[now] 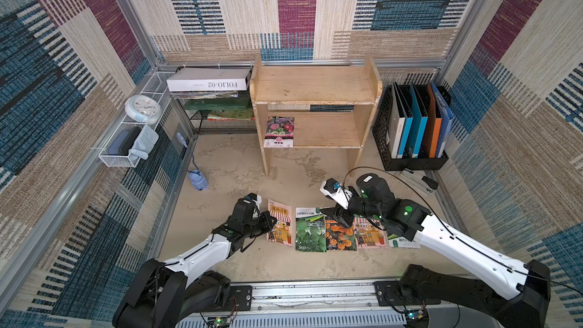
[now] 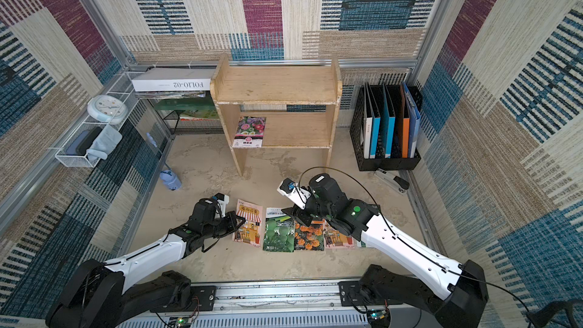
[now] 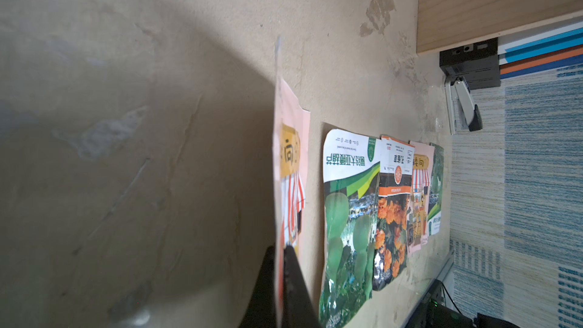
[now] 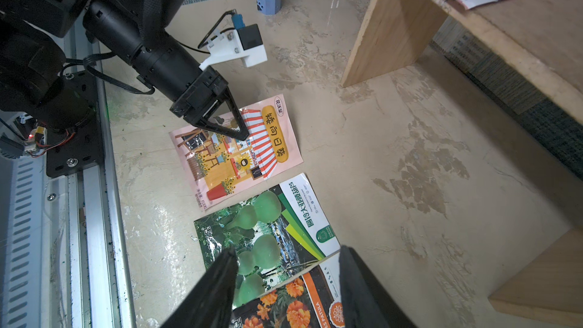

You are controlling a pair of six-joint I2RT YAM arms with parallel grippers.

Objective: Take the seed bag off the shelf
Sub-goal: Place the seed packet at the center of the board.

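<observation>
Wire baskets (image 1: 116, 160) hang on the left wall with a round clock (image 1: 142, 108) in them, and a small blue figure (image 1: 198, 180) stands on the table below. Right of it, near the front, the left gripper (image 4: 243, 134) is pinched tight on the left edge of a pink bag (image 1: 279, 227). In the left wrist view that edge runs between the fingers (image 3: 296, 285). Far behind, the shelf (image 1: 315, 85) stands against the back wall. The seed bag (image 1: 279, 130), printed with pink and purple flowers, lies flat at the left end of its lower tier, its near end just over the front edge. Near again, a gourd bag (image 1: 310, 230) and a marigold bag (image 1: 340, 238) lie side by side, the gourd bag's edge overlapping the marigold bag. The right gripper (image 4: 287, 252) hovers over them, jaws half apart, nothing between. A second pink bag (image 1: 369, 236) lies partly under that arm. Far right stands a black file holder (image 1: 380, 121) with folders, a stapler (image 1: 421, 181) just in front.
</observation>
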